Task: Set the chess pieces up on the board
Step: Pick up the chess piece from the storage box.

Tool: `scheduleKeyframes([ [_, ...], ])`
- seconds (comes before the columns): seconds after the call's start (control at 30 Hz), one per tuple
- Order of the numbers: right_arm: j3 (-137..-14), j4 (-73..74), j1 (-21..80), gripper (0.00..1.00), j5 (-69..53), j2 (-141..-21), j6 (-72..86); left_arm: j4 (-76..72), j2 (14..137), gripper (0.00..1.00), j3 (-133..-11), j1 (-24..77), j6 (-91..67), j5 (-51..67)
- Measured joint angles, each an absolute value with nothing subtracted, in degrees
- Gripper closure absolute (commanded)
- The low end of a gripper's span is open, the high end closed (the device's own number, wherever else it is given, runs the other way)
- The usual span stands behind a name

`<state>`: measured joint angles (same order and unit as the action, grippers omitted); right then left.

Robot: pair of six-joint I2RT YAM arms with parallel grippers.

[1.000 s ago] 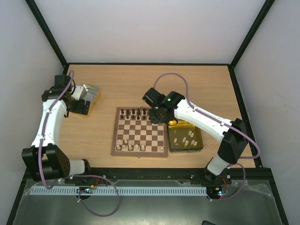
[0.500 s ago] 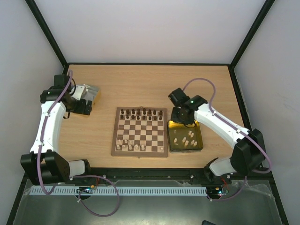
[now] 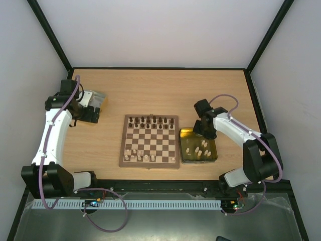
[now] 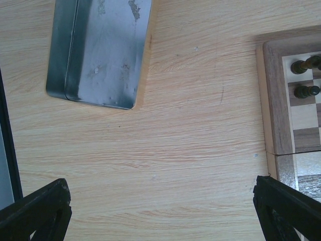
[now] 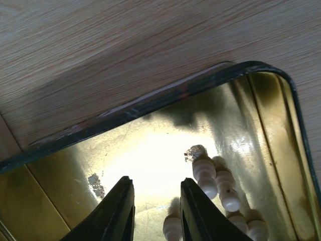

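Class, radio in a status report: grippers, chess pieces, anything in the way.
Left gripper open, empty, over table. Right gripper slightly open above gold tray. Dark pieces lined on board; cream pieces in tray. Nothing blocking.

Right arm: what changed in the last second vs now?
The right gripper swung right, from over the far right corner of the board to above the far end of the gold tray; jaws apart, holding nothing. Nothing visibly taken or released. The left gripper by the silver tray and the visible chess pieces stayed put.
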<state>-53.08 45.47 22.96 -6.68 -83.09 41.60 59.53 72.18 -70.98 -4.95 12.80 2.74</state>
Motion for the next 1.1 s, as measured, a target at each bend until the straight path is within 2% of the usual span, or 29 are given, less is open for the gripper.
scheduleKeyframes([
  [0.43, -53.08, 44.62, 22.26, 0.72, -5.93, -84.73, 40.91, 59.48, 72.20, 0.01, -70.98, -3.31, 12.29, 3.11],
  [1.1, -50.57, 46.46, 19.97, 0.72, -5.04, -83.57, 38.74, 59.02, 73.17, 0.01, -70.96, -2.79, 11.64, 3.07],
])
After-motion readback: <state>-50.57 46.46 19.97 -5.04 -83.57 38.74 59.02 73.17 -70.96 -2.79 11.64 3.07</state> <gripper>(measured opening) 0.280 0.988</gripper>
